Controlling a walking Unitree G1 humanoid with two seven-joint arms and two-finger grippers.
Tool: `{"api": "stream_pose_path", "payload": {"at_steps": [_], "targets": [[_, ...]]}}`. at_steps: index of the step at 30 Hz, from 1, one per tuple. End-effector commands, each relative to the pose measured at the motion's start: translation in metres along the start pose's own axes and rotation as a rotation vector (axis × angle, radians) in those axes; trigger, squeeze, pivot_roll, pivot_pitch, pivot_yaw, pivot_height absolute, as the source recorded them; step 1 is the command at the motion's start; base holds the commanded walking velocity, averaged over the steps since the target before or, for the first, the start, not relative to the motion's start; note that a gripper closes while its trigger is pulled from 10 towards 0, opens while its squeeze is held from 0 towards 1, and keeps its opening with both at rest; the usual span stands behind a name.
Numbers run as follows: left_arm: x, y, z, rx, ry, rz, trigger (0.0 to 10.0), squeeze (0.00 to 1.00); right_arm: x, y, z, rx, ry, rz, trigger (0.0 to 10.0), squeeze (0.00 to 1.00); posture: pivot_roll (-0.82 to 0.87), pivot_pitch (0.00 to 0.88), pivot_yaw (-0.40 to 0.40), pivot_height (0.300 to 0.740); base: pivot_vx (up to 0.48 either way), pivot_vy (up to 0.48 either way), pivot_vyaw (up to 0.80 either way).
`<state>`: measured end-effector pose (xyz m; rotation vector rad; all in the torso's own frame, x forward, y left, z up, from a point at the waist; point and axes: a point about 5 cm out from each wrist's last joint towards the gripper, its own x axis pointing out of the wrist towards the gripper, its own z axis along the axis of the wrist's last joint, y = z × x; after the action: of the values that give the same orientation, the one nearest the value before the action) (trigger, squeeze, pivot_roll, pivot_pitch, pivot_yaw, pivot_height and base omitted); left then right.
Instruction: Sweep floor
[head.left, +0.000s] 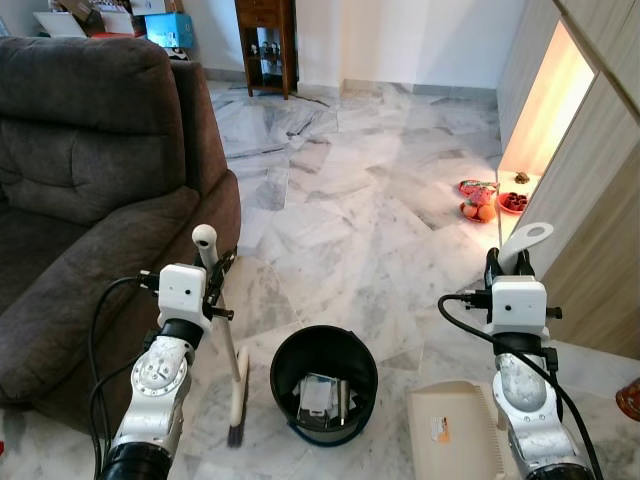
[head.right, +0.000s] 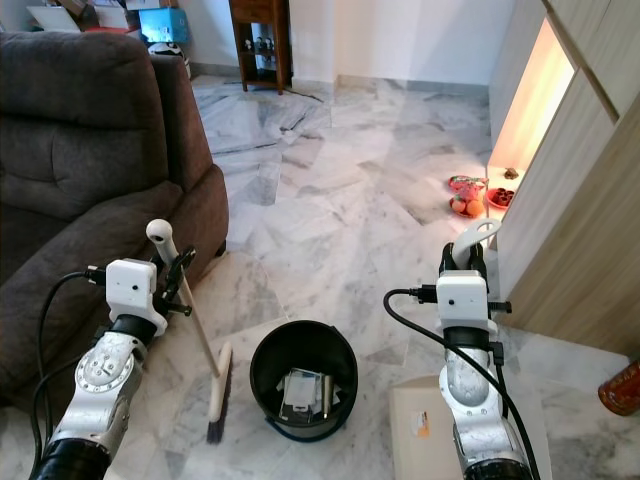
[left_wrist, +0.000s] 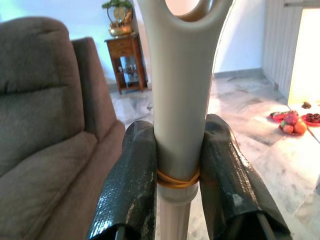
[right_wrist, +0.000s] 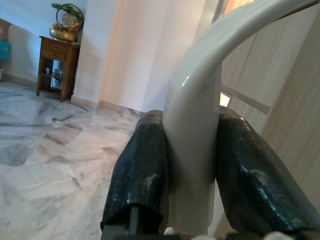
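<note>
**Ana:** Left eye view first: what does the broom (head.left: 232, 370) look like?

**Ben:** A long-handled cream broom with a rounded knob on top, its dark bristles resting on the floor (head.left: 350, 200) just left of the bin. The left end effector (head.left: 217, 275) has both black fingers (left_wrist: 131, 185) pressed against the handle, where a yellow rubber band circles it.

**Ana:** And the other arm?

**Ben:** The right end effector (head.left: 508, 262) is clamped on the curved cream handle of the dustpan (head.left: 455, 432), which lies flat on the floor at the robot's right.

**Ana:** What stands around them?

**Ben:** A black bin (head.left: 323, 383) sits between broom and dustpan, with some litter inside. A dark brown sofa (head.left: 90, 180) crowds the left side, close beside the broom. Plates of fruit (head.left: 480, 200) sit on the floor by the lit wooden cabinet (head.left: 590, 190).

**Ana:** The room?

**Ben:** Grey-veined white marble tiles run back to a white wall, where a dark wooden side table (head.left: 266, 45) stands.
</note>
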<state>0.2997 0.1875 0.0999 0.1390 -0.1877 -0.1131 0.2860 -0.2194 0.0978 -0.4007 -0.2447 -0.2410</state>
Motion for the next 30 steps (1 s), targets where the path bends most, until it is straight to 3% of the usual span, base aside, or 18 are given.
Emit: {"api": "stream_pose_path", "payload": {"at_steps": [1, 12, 30], "targets": [[0.002, 0.004, 0.010, 0.000, -0.042, 0.009, 10.0, 0.00, 0.008, -0.005, 0.008, -0.002, -0.054, -0.001, 10.0, 0.00, 0.04, 0.000, 0.016, 0.740, 0.000, 0.000, 0.00], [0.002, -0.003, 0.011, -0.020, -0.050, -0.008, 10.0, 0.00, 0.005, 0.006, 0.008, 0.023, -0.057, 0.055, 10.0, 0.00, 0.02, 0.000, 0.016, 0.740, 0.000, 0.000, 0.00], [0.005, -0.005, 0.011, -0.024, -0.050, -0.029, 10.0, 0.00, 0.005, 0.004, 0.007, 0.028, -0.066, 0.043, 10.0, 0.00, 0.01, 0.000, 0.029, 0.740, 0.000, 0.000, 0.00]]}}
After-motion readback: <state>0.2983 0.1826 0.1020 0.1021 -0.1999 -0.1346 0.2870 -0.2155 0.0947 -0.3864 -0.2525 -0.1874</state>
